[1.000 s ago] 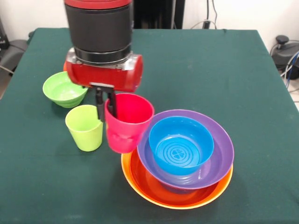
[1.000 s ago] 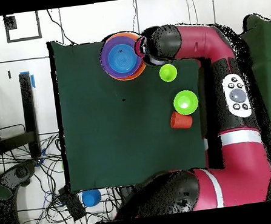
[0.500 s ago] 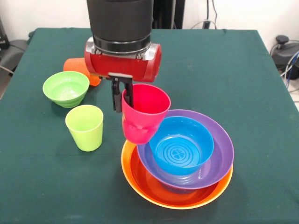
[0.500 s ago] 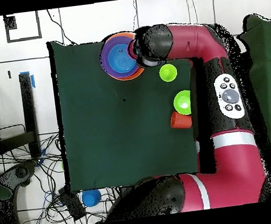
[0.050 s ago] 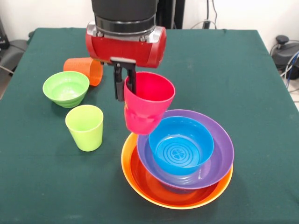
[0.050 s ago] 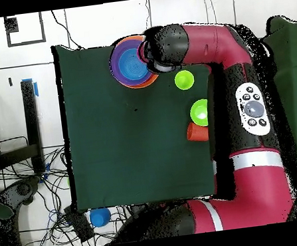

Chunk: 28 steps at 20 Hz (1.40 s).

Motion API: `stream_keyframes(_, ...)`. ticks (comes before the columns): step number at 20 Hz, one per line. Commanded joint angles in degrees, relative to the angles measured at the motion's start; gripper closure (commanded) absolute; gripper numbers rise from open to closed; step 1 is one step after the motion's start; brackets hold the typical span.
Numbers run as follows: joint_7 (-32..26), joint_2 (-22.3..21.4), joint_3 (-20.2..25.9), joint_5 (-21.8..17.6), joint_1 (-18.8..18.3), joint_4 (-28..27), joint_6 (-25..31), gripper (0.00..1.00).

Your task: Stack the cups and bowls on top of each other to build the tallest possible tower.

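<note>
— Green cloth covers the tabletop (image 5: 243,70), with white floor and loose cables round it in the overhead view. What stands on it?

— Near the front, a stack of bowls: a yellow-orange bowl (image 5: 140,192) at the bottom, a purple bowl (image 5: 222,154) nested in it, and a small blue bowl (image 5: 181,144) sitting inside the purple one. From above, the same stack (image 6: 130,63) shows at the cloth's top edge.

— And the cups?

— The lime green cup (image 5: 85,127) stands upright by itself, left of the stack. Behind it sits the small green bowl (image 5: 65,87), and behind that the orange cup (image 5: 85,70) lies on its side, mouth toward the arm.

— Where is the pinkish red cup (image 5: 147,105)?

— Up in the air, tilted a little, its base above the left rim of the stack and clear of the tabletop.

— What holds it?

— The gripper (image 5: 125,86). Its black fingers (image 5: 119,84) pinch the cup's left wall at the rim, one inside the mouth and one outside.

— Anything else?

— A second blue bowl (image 6: 100,217) lies off the cloth, on the floor among the cables, seen only from above. The arm (image 6: 242,103) runs along the cloth's right side in that view.
</note>
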Motion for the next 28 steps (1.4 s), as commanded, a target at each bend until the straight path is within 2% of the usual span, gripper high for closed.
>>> stream_keyframes(1, 7.75, -1.47, -1.79, 1.43, 2.63, 9.42, 1.80, 1.00)
stream_keyframes(14, 8.29, 1.01, -3.47, 2.25, 4.82, 10.87, -4.50, 1.00)
stream_keyframes(28, 9.06, 5.19, -5.51, 3.55, 7.04, 6.39, -8.26, 1.00)
